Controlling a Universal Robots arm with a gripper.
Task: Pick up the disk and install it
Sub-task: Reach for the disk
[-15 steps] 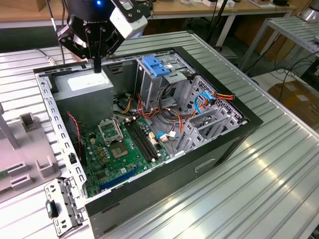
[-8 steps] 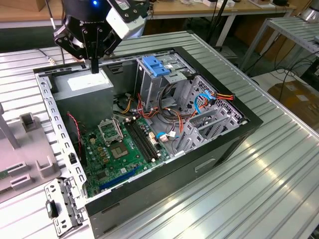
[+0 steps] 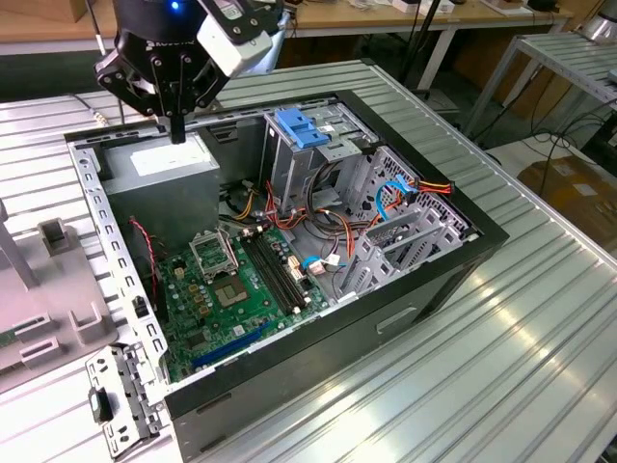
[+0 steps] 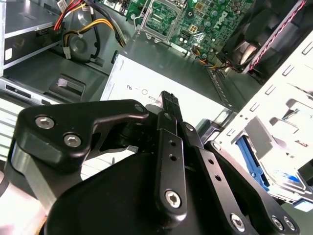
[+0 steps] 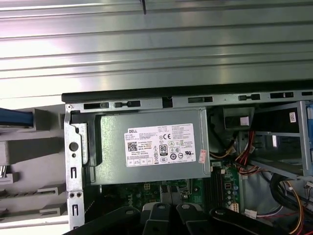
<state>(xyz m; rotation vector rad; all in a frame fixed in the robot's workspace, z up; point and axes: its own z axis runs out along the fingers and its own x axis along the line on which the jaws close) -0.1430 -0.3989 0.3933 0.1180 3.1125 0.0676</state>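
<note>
**Closed gripper over the power supply, disk outside the case**

In the exterior view, an open computer case (image 3: pixel 482 231) lies on the slatted metal bench (image 3: pixel 540 367). The gripper (image 3: pixel 178 130) hangs above the grey power supply box (image 3: pixel 159 159), in the case corner at the far side and the exterior view's left. Its fingers are pressed together, with nothing between them. The motherboard (image 3: pixel 241 289) lies nearer to the camera. The drive cage (image 3: pixel 328 154) with its blue latch (image 3: pixel 299 127) stands toward the exterior view's right. A grey holder (image 3: pixel 58 299) rests on the bench just beside the case, at the exterior view's left.

In the second wrist view, the closed fingertips (image 4: pixel 169 100) point at the white sticker of the power supply box (image 4: pixel 142 81). Beyond the perforated case wall (image 4: pixel 279 107) a blue bar is seen. It seems to be the carrier edge of the disk (image 4: pixel 249 159).

In the first wrist view, the disk (image 5: pixel 14 117) shows as a blue strip on the grey holder (image 5: pixel 29 147). It is outside the case wall (image 5: pixel 73 161), which stands between it and the power supply box (image 5: pixel 151 144). So the disk lies apart from the gripper, untouched.
</note>
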